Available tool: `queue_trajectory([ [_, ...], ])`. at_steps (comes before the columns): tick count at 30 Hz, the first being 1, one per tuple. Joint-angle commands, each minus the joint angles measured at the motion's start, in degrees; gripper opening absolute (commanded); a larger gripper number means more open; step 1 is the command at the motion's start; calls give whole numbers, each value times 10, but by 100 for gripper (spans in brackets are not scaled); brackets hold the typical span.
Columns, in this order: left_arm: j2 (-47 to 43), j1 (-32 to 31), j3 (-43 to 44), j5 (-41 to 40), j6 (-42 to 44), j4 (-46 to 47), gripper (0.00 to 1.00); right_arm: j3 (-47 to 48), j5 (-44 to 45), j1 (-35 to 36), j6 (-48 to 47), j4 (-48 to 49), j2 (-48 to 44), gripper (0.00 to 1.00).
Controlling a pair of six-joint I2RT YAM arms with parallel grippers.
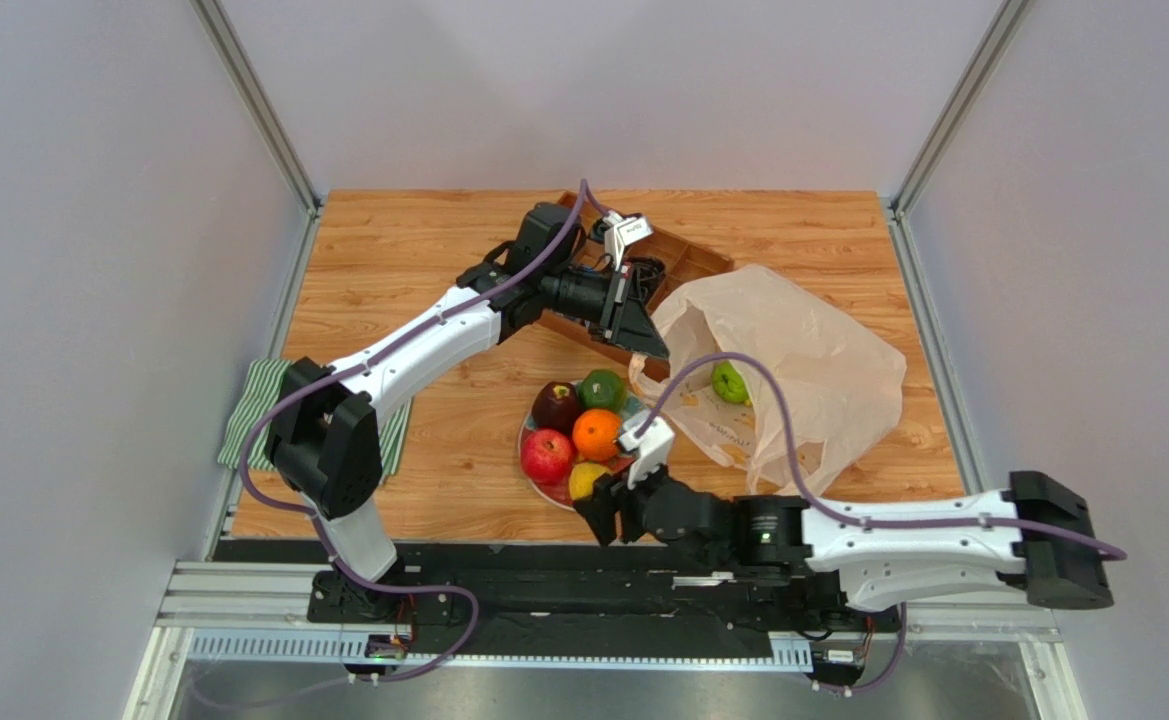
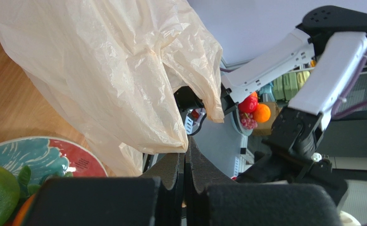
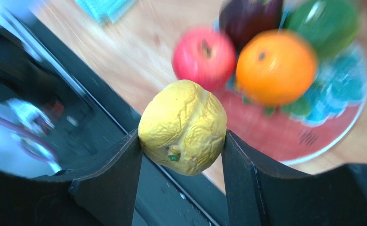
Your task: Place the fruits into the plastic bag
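The plastic bag lies at the right with its mouth facing the plate, and one green fruit is inside. My left gripper is shut on the bag's rim and holds it up; in the left wrist view the pinched film hangs from the closed gripper. The plate holds a red apple, a dark purple fruit, an orange and a green fruit. My right gripper is shut on the small yellow fruit at the plate's near edge. No banana shows.
A brown wooden tray sits behind the bag, under my left arm. A green striped cloth lies at the table's left edge. The black rail runs just below my right gripper.
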Motion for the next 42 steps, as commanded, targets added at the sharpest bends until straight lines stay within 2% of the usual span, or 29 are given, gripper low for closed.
queue_trajectory([
  [1, -5, -1, 13, 9, 8, 10, 0, -15, 76, -6, -64, 70, -140, 33],
  [5, -5, 0, 12, 8, 6, 11, 0, -1, 143, -45, -89, -2, -232, 36],
  [8, -6, -1, 12, 6, 7, 11, 0, 27, 145, -125, -59, -99, -255, 37],
  [9, -7, -1, 12, 6, 7, 11, 0, 38, 134, -182, -41, -128, -253, 36],
  [12, -6, 0, 11, 4, 8, 11, 0, 59, 68, -271, -14, -189, -243, 36],
  [15, -5, 0, 11, 4, 7, 11, 0, 82, 51, -313, -11, -241, -213, 35],
  [19, -8, -1, 12, 5, 8, 11, 0, 118, 49, -324, -17, -288, -151, 35],
  [27, -12, 0, 13, 7, 7, 10, 0, 141, 44, -356, -25, -270, -14, 35],
  [33, -13, -1, 14, 8, 9, 10, 0, 135, 2, -397, -33, -231, 42, 36],
  [38, -14, 0, 14, 7, 9, 10, 0, 129, 4, -411, -32, -220, 100, 36],
  [42, -13, -1, 14, 7, 9, 9, 0, 116, 11, -423, -31, -208, 112, 39],
])
